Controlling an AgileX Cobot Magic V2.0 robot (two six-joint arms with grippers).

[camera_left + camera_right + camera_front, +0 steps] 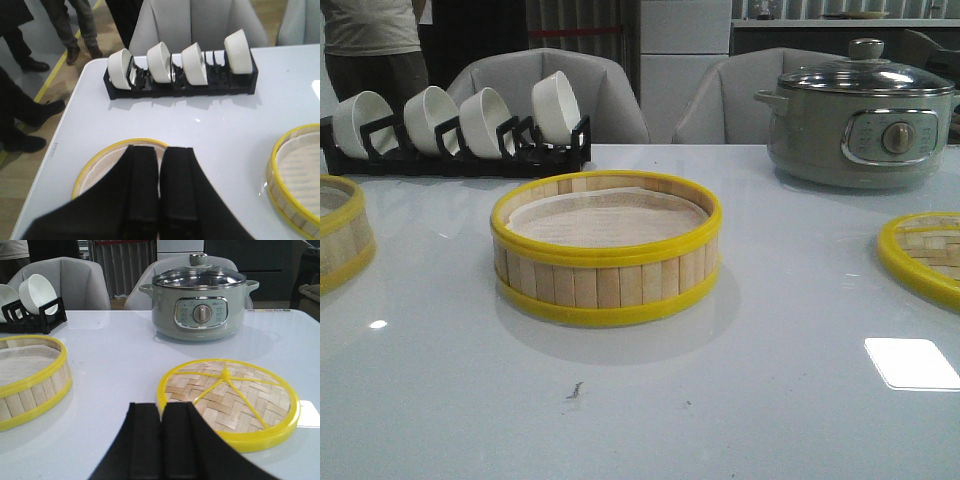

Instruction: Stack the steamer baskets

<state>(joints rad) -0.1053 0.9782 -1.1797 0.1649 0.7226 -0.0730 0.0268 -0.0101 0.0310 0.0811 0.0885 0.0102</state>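
One steamer basket with yellow rims and a white liner stands in the middle of the table; it also shows as the steamer basket and the steamer basket in the wrist views. A second steamer basket sits at the left edge, and my left gripper hovers over this basket, shut and holding nothing. My right gripper is shut and empty, just short of the near left rim of the woven lid. Neither gripper appears in the front view.
A black rack with several white bowls stands at the back left. A grey electric pot with a glass lid is at the back right. The woven lid lies at the right edge. People stand beyond the table's left side.
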